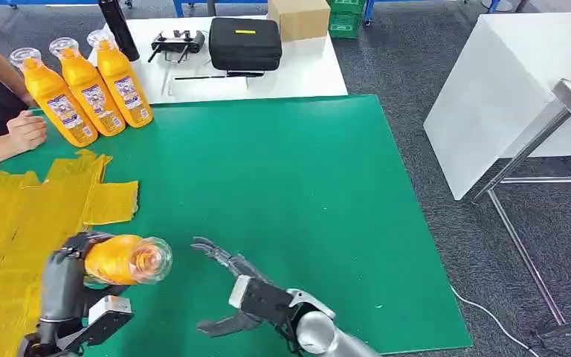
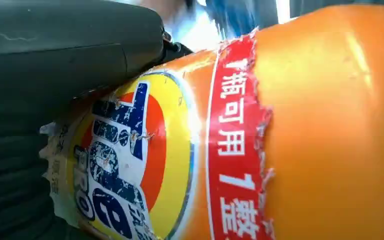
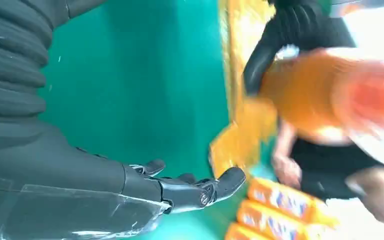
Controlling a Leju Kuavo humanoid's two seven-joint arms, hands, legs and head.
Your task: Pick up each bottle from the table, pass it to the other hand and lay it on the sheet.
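We see one bottle gripped in the left hand above the worktop, beside the sheet; right hand is spread, empty. Three bottles wait (none laid yet).

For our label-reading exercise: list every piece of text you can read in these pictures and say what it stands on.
"瓶可用" and "1 整": red band on the held bottle, left wrist view.
Large blue brand lettering on the same label: "Tide" and "PRO".
Labels on the three standing bottles: too small.
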